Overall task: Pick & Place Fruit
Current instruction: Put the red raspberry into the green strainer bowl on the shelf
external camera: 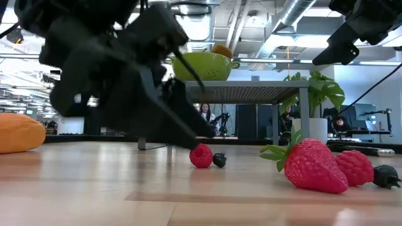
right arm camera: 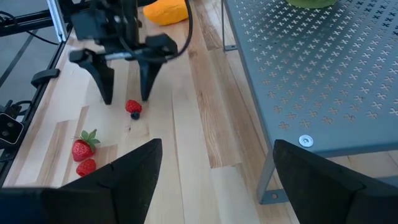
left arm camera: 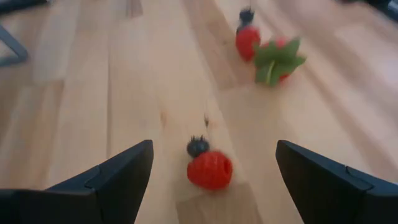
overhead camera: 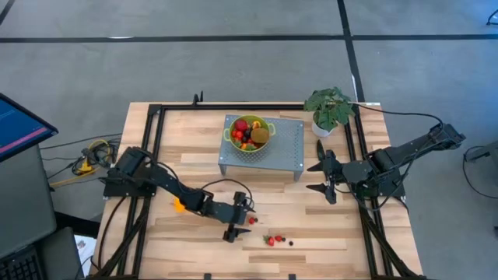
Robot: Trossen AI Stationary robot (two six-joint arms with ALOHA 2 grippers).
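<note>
A red raspberry (left arm camera: 210, 169) and a dark blueberry (left arm camera: 198, 146) lie side by side on the wooden table. My left gripper (overhead camera: 241, 222) is low over the table, open, with one finger on each side of this pair and just short of it; the right wrist view shows the fingertips (right arm camera: 146, 94) clear of the raspberry (right arm camera: 132, 107). Farther toward the table's right lie a leafy strawberry (external camera: 311, 164), a second red berry (external camera: 355, 167) and another blueberry (external camera: 383, 176). A green bowl (overhead camera: 249, 134) of fruit stands on a grey perforated stand (overhead camera: 284, 144). My right gripper (overhead camera: 317, 167) hangs open in the air beside the stand.
A long orange fruit (overhead camera: 179, 204) lies on the table under my left arm. A leafy potted plant (overhead camera: 330, 109) stands at the far right corner. The stand's legs (right arm camera: 267, 180) rise close in front of my right gripper. Black frame rails (overhead camera: 152, 148) run along both table sides.
</note>
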